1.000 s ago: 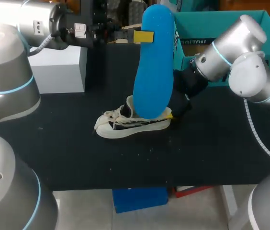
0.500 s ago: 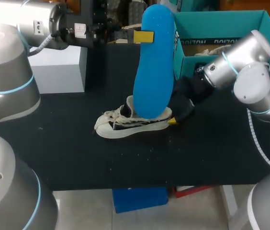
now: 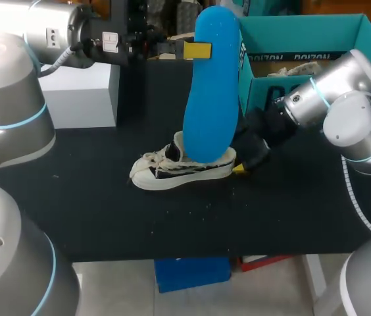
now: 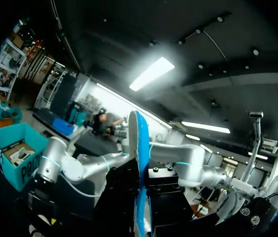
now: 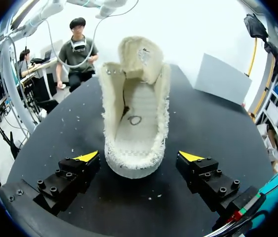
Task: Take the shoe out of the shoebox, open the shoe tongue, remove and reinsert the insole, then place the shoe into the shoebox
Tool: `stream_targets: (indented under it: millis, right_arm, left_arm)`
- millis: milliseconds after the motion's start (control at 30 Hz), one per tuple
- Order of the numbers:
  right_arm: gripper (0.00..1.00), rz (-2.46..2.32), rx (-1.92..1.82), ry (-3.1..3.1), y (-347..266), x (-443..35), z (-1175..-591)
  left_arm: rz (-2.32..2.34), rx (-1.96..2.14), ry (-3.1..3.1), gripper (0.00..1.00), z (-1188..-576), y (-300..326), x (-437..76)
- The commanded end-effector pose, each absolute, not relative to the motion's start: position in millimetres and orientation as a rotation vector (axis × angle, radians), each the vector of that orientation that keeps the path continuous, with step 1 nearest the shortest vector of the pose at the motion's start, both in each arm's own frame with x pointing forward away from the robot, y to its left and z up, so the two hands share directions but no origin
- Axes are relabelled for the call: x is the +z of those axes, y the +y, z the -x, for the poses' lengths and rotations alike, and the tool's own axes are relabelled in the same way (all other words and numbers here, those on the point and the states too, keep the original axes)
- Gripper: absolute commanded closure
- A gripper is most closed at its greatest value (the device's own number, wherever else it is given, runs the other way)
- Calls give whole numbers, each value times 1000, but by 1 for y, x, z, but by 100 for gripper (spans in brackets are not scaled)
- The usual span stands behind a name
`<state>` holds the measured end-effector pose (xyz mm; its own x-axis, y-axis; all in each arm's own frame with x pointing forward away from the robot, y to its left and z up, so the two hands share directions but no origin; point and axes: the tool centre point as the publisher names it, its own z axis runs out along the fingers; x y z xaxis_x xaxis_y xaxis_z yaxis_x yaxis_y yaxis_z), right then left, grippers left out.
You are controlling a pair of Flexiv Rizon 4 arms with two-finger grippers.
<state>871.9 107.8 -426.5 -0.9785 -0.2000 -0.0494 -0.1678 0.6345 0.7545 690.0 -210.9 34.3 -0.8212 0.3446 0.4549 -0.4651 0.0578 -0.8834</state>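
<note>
Head view: black table (image 3: 106, 210), white box (image 3: 80, 95) at far left. Shoe (image 3: 182, 168), white w/ dark panels, sole down near table centre, toe toward the left arm's side. Blue insole (image 3: 212, 85) upright above it, lower end overlapping shoe's heel half; contact there can't be told. Left gripper (image 3: 197, 50) clamped on insole near its upper end, one yellow tip on the near face, arm coming in from upper left. Teal shoebox (image 3: 304, 39) at far right, open, paper inside, apart from shoe. Right gripper (image 3: 241, 163) low at the table, just behind shoe's heel, one yellow tip showing. Left wrist view: insole (image 4: 138, 163) edge-on, a thin blue strip pinched between the gripper's dark fingers; yellow tips not seen; shoebox (image 4: 11, 153) off to one side below. Right wrist view: right gripper (image 5: 139, 157) spread wide, fingertips (image 5: 87, 157) either side of shoe's (image 5: 135, 123) heel, neither touching; tongue lifted at far end, bare cream footbed, no insole inside
</note>
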Motion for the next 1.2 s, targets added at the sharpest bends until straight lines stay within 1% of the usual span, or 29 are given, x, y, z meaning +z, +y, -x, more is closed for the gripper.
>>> stream_targets:
  millis: [33,200,400,767,867,967,1067,1100,1200]
  right_arm:
    - [0,-310,-1280,-2817,104,-426,-871]
    - [0,-324,-1213,-2841,100,-418,-874]
    - [0,-351,-984,-2919,96,-396,-884]
    - [0,-445,-419,-3032,112,-366,-903]
    - [10,-476,-302,-3039,119,-362,-905]
    - [9,-510,-202,-3049,128,-360,-907]
    - [16,-546,-121,-3053,136,-360,-908]
    - [15,-555,-105,-3053,141,-359,-907]
    - [14,-564,-80,-3055,152,-358,-905]
  left_arm:
    - [-122,1823,-1769,100,-689,-212,33]
    - [-122,1823,-1769,100,-689,-212,33]
    - [-122,1823,-1769,100,-689,-212,33]
    - [-122,1823,-1769,100,-689,-212,33]
    - [-122,1823,-1769,100,-689,-212,33]
    - [-122,1823,-1769,100,-689,-212,33]
    - [-122,1823,-1769,100,-689,-212,33]
    - [-122,1823,-1769,100,-689,-212,33]
    - [-122,1823,-1769,100,-689,-212,33]
